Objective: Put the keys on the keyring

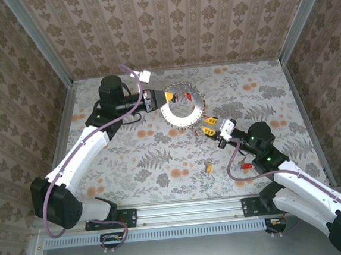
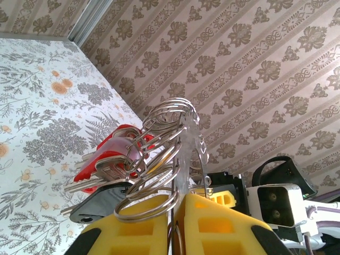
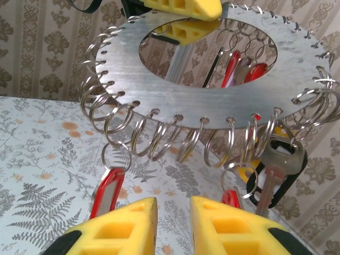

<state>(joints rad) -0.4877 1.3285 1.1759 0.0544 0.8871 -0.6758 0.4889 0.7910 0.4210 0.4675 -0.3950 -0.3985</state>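
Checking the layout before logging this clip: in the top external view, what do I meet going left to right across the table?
left gripper → keyring → right gripper → loose red key

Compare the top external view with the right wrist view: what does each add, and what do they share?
Top external: a loose yellow-orange key and a loose red key lying on the table. Right wrist: the individual split rings along the rim, with a hanging red key on one. Shared: the keyring, clamped by the left gripper, with the right gripper slightly open near it.
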